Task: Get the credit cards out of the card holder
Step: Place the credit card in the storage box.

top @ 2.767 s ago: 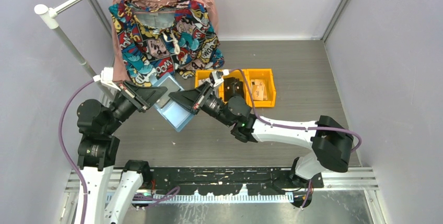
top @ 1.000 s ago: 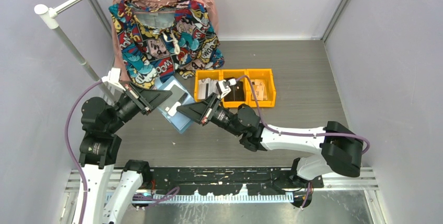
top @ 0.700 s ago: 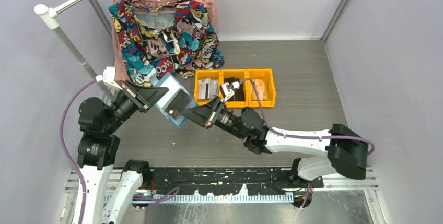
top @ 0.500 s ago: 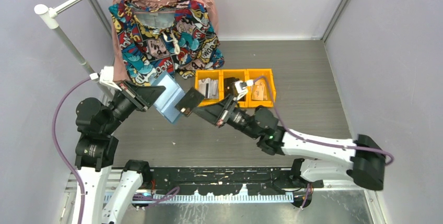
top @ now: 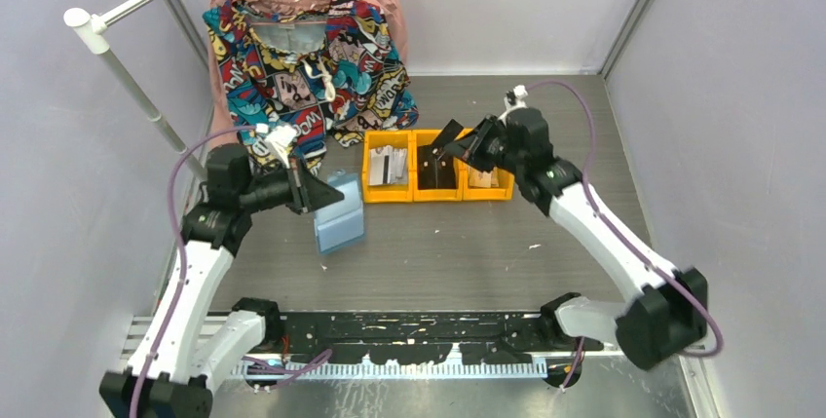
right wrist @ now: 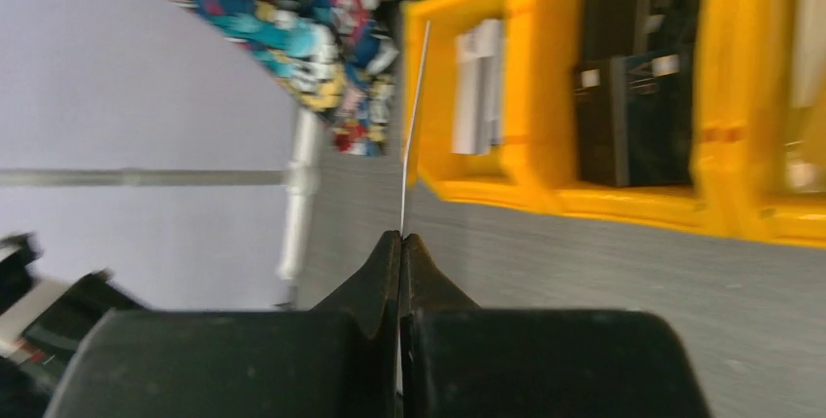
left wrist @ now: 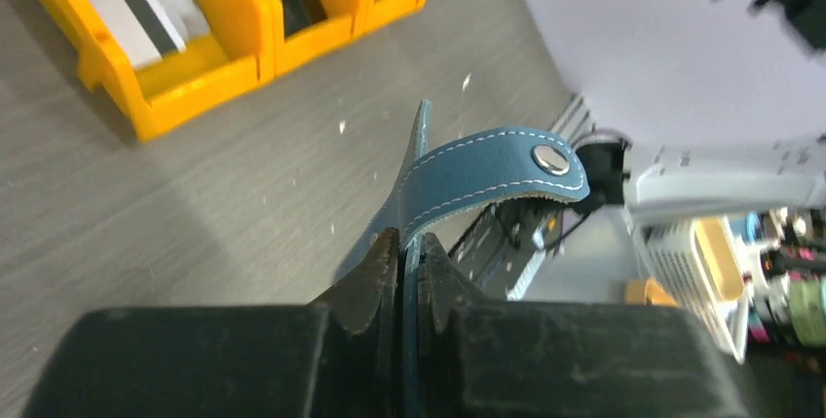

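Right pincer [right wrist: 400, 238]: clenched on the near edge of one credit card [right wrist: 414, 126], which shows edge-on as a thin pale line rising from the fingertips.
Position of the card: aloft, clear of the card holder, near the row of orange bins [right wrist: 531, 77]; which compartment it lies over cannot be told.
Left pincer [left wrist: 410, 243]: clenched on one edge of the card holder [top: 340, 225], its snap tab [left wrist: 550, 158] curling free beyond the jaws.
Position of the holder: just left of the bins, well apart from the right pincer; it hangs clear of the counter [top: 526, 252]; whether more cards remain inside cannot be told.
Risk, card: a thin card pinched at one edge will probably swivel or slip; let go over a divider wall, it could catch on the rim or fall outside.
Risk, holder: gripped by one thin edge, it may sag, hindering any later pull.
Bin contents: pale cards on the left, dark items in the middle, pale items on the right.
Surroundings: a patterned shirt [top: 312, 57] hangs behind the left arm, beside a white rack pole [top: 127, 72].
Obstructions: the bin walls, and the items already standing in the compartments.
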